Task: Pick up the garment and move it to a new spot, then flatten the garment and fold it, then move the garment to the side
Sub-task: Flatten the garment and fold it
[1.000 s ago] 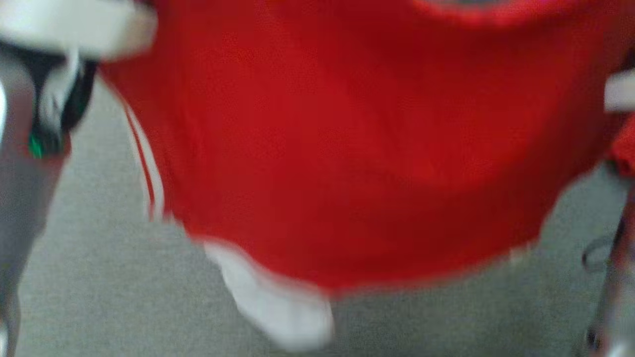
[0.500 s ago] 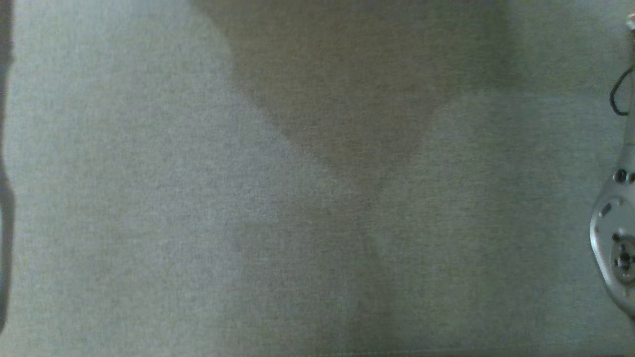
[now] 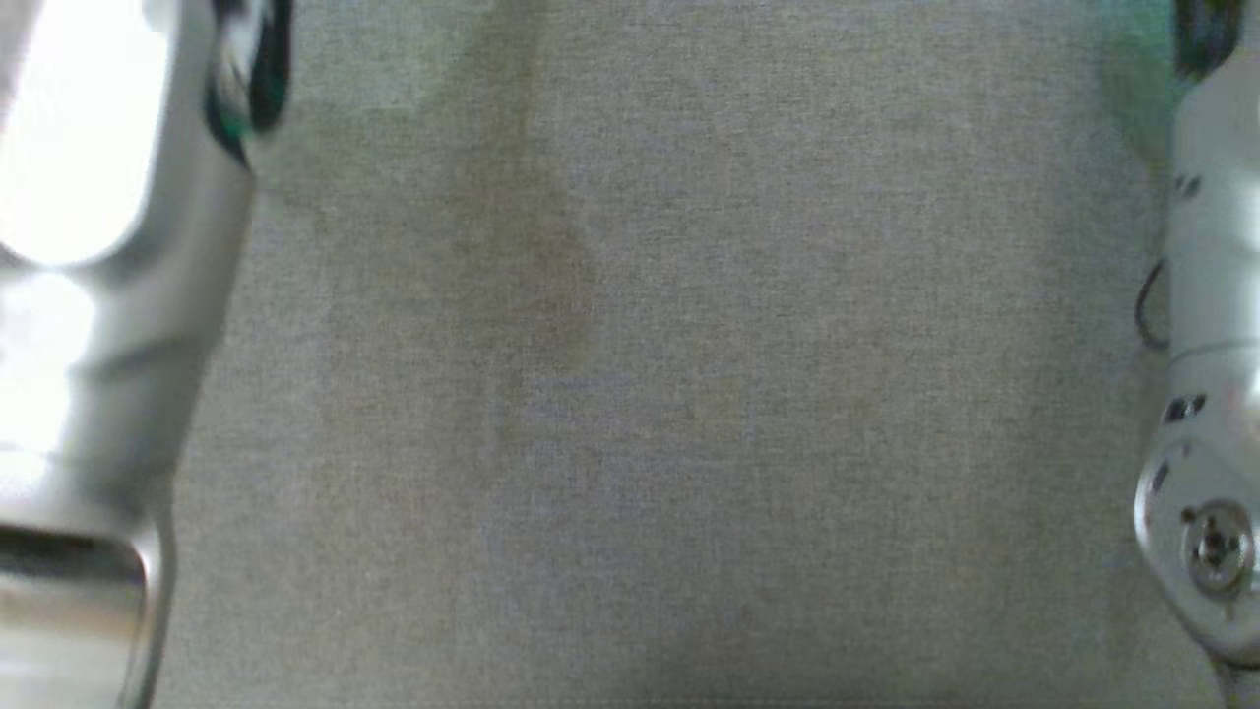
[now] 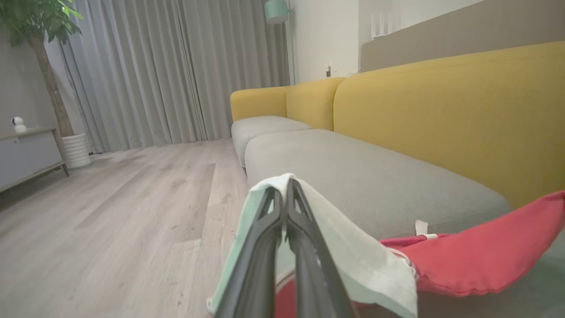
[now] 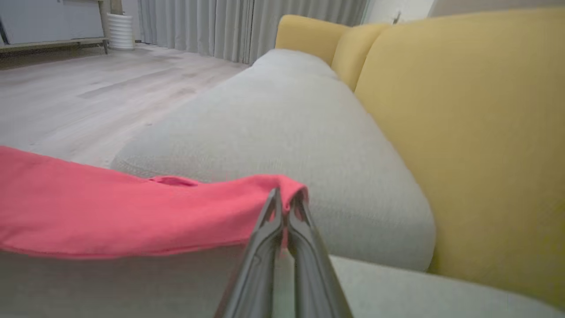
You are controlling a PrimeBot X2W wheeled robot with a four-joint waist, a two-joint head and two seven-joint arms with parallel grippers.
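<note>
Left wrist view catches the red garment (image 4: pixel 485 260) stretched low over a sofa, its white panel (image 4: pixel 353 251) draped over the left gripper (image 4: pixel 286 185), whose two dark fingers are clenched on the cloth. From there the red fabric runs off to that view's right edge.

In the right wrist view the garment (image 5: pixel 110 216) spans the frame's left half as a taut red band. One corner is pinched between the closed tips of the right gripper (image 5: pixel 287 196). Whether the cloth touches the upholstery beneath it cannot be told.

Under and beyond the fabric lies the grey seat cushion (image 4: pixel 353 176), backed by a yellow backrest (image 4: pixel 441 110). Wooden floor (image 4: pixel 132 198) and grey curtains (image 4: pixel 154 70) lie beyond.

A second ago the head view was awash with blurred red cloth. Half a second ago, as now, it looked down on plain grey upholstery (image 3: pixel 689 394). A pale left forearm (image 3: pixel 89 295) stands large and blurred at one edge and the right forearm (image 3: pixel 1211 394) at the other.
</note>
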